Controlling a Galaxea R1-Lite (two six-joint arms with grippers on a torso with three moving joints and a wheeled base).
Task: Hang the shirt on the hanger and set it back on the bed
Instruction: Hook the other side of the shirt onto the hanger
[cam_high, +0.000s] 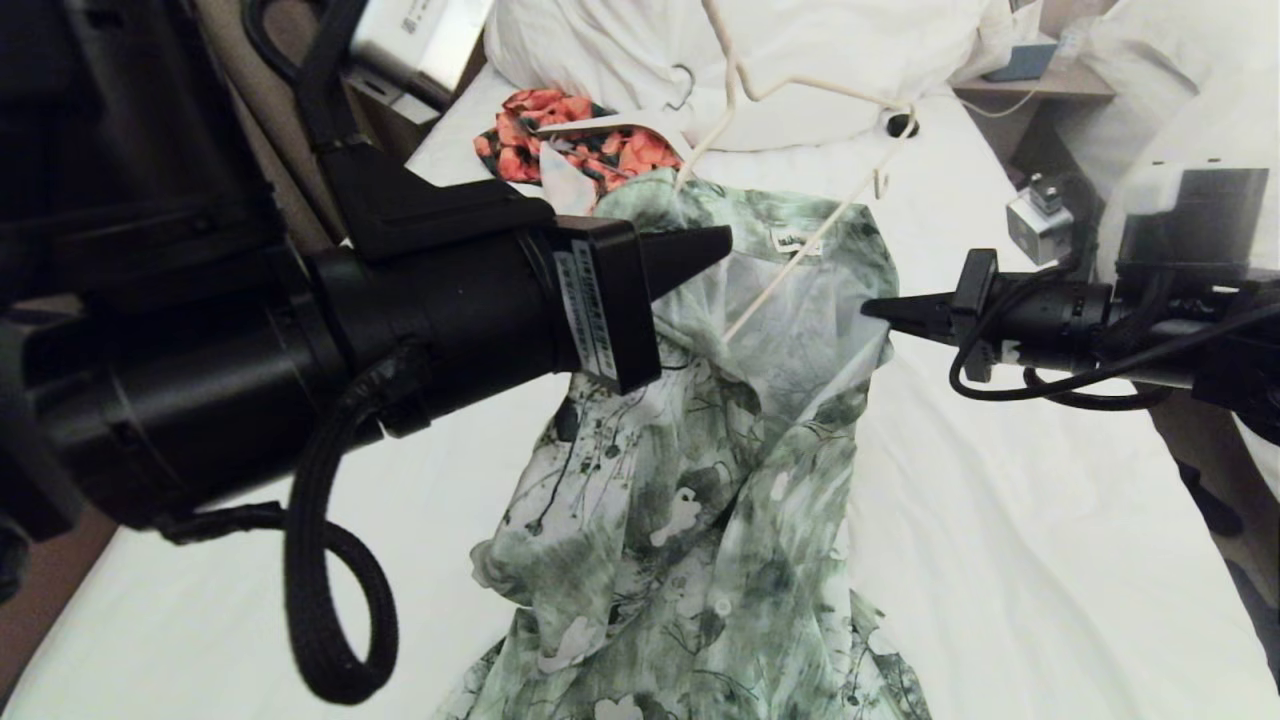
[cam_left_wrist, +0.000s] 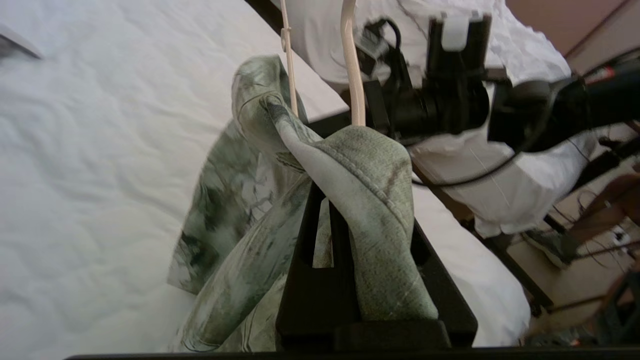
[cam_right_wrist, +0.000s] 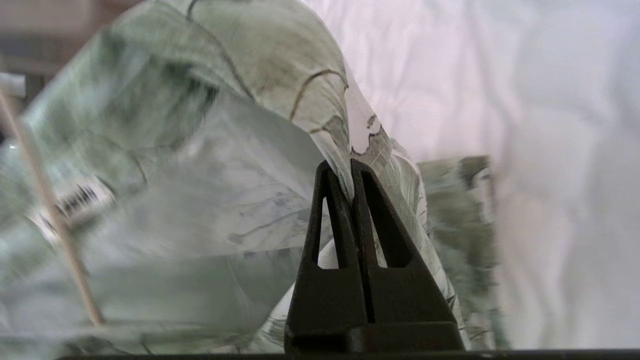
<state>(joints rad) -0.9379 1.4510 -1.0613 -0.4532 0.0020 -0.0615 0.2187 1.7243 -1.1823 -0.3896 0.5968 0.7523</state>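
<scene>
While the head view looked down on the bed (cam_high: 1000, 480), my left gripper (cam_high: 722, 243) and right gripper (cam_high: 872, 308) held the shirt (cam_high: 690, 480) raised between them, the hanger (cam_high: 800, 250) partly inside it. Left wrist view: my jaws were clamped on shirt fabric. Right wrist view: my jaws pinched the shirt's edge.

My left arm (cam_high: 300, 330) covers the shirt's (cam_high: 700, 480) left shoulder. The hanger's (cam_high: 800, 250) hook is cut off at the upper edge, and its lower bar goes under the cloth. The shirt's hem runs off the lower edge. The label (cam_right_wrist: 75, 200) is blurred.
</scene>
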